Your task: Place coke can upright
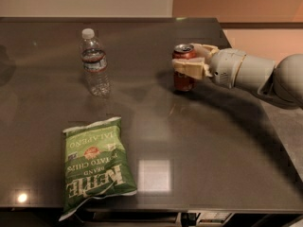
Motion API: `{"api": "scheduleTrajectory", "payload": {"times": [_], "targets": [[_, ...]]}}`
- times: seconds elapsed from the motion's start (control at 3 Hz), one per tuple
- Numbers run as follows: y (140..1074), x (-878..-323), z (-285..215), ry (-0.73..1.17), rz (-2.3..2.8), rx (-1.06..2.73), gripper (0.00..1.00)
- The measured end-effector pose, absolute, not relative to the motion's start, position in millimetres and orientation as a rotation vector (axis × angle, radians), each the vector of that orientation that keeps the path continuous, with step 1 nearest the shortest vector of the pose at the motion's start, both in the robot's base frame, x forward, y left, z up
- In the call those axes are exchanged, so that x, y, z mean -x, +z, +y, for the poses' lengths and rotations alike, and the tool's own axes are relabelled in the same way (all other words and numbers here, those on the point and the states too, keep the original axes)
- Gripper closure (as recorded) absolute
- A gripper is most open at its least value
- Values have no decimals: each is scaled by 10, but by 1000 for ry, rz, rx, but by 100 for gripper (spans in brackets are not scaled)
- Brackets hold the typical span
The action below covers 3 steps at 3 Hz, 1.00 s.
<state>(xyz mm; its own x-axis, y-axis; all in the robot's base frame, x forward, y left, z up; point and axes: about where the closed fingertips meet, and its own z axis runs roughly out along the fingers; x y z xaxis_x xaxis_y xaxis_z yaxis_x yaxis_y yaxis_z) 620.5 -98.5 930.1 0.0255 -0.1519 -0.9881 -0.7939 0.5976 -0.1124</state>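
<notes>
The tool [188,63] reaches in over the far part of the dark table [213,150] on a pale grey arm [251,72]. It is opening around the coke can [182,82], with one cream finger [189,70] crossing the can's near side at mid-height and the other showing behind its upper rim.

The coke can stands upright between the fingers. Its long axis is vertical, the silver top with the opening faces up, and the red body runs down below the fingers. Its base sits at table level, but whether it actually bears on the surface cannot be told.

Out past the tool's fingertips, in the direction it points and well apart from it, a clear plastic water bottle [94,65] with a white cap stands upright on the table. Also ahead of the tool, but much nearer the table's front edge, a green Kettle jalapeño chips bag [94,167] lies flat. Its printed face is up and one lower corner hangs slightly over the edge. The bottle and the bag are apart from each other and from the can.
</notes>
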Motion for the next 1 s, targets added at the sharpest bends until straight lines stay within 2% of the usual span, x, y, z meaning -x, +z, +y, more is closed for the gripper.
{"api": "scheduleTrajectory", "payload": {"times": [0.67, 1.0], "targets": [[9184, -6260, -993, 657, 1491, 836, 13], [9109, -6251, -976, 659, 1514, 845, 0]]}}
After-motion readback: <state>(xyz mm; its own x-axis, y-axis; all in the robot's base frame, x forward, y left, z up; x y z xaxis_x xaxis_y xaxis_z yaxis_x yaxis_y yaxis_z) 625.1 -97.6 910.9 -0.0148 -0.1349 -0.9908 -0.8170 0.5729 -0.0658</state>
